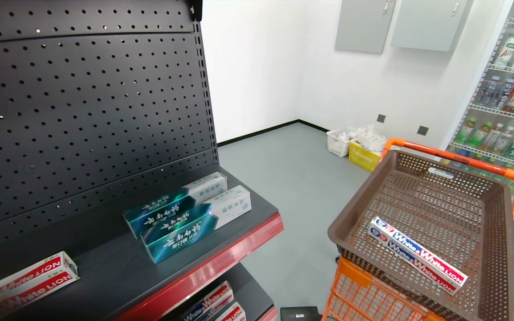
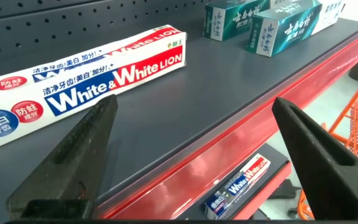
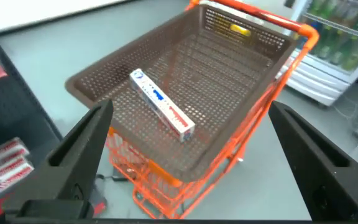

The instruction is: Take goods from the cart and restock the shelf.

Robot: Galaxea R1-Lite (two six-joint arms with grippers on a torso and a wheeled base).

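toothpaste box (image 1: 417,255): flat in the brown cart basket (image 1: 350,214), at 4 o'clock in the head view.
shelf (image 1: 118,272): at 8 o'clock; two green boxes (image 1: 185,216) side by side, white boxes (image 1: 25,281) at 8 o'clock from them.
left claw (image 2: 194,106): released, empty, over the shelf front.
right claw (image 3: 191,109): released, empty, above the cart basket.

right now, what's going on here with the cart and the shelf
A two-armed robot is restocking the shelf from a cart. One toothpaste box lies in the cart's brown basket, not yet picked up. The shelf already holds two teal boxes and, farther left, white and red boxes. The left gripper faces the shelf, open and empty. The right gripper hangs above the basket, also open and empty.
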